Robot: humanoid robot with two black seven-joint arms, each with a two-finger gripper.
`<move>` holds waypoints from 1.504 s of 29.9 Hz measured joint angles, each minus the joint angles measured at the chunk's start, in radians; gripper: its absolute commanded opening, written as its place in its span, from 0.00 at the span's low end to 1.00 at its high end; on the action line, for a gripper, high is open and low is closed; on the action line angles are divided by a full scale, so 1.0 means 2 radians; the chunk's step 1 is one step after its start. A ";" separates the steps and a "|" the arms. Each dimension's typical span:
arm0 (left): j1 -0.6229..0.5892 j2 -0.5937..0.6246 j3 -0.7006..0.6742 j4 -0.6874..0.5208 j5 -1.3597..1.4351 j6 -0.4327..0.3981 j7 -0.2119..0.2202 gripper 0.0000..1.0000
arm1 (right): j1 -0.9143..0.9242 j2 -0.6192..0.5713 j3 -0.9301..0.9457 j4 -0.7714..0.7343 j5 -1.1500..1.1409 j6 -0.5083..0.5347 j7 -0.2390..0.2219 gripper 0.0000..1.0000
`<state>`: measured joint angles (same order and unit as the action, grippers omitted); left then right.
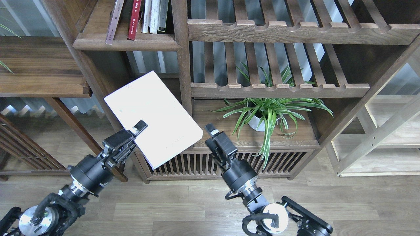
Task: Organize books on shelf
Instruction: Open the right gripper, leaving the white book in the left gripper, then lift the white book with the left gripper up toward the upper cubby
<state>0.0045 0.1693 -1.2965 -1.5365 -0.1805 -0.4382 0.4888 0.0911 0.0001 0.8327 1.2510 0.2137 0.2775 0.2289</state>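
Note:
My left gripper (pixel 139 127) is shut on the lower left edge of the pale lavender-white book (pixel 154 114) and holds it tilted, cover up, in front of the bookcase's left column. My right gripper (pixel 211 130) is off the book, just right of its lower right corner; its fingers overlap, so I cannot tell whether they are open. The solid dark-brown shelf (pixel 126 43) is up at the top left. On it lean a mauve-spined book (pixel 112 24) and a red-spined book (pixel 134 19).
Pale upright books (pixel 151 16) stand to the right of the red one, against the post (pixel 183 65). Slatted racks (pixel 279 88) fill the right half. A potted spider plant (pixel 265 113) sits on the low cabinet (pixel 229 160). A side shelf (pixel 39 65) juts out at left.

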 measured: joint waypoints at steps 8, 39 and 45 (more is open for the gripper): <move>0.002 -0.001 -0.036 -0.037 0.067 -0.006 0.000 0.01 | 0.021 0.000 0.039 -0.022 0.000 -0.005 0.000 0.99; -0.008 0.030 -0.206 -0.106 0.310 -0.025 0.000 0.03 | 0.091 0.000 0.133 -0.127 0.001 -0.007 0.002 0.99; -0.017 0.063 -0.235 -0.107 0.325 -0.025 0.000 0.03 | 0.092 0.000 0.132 -0.128 0.001 -0.007 0.002 0.99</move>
<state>-0.0291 0.2950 -1.7665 -1.7501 0.4692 -0.4888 0.4887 0.2760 0.0000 1.0973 0.9942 0.2155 0.2635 0.2334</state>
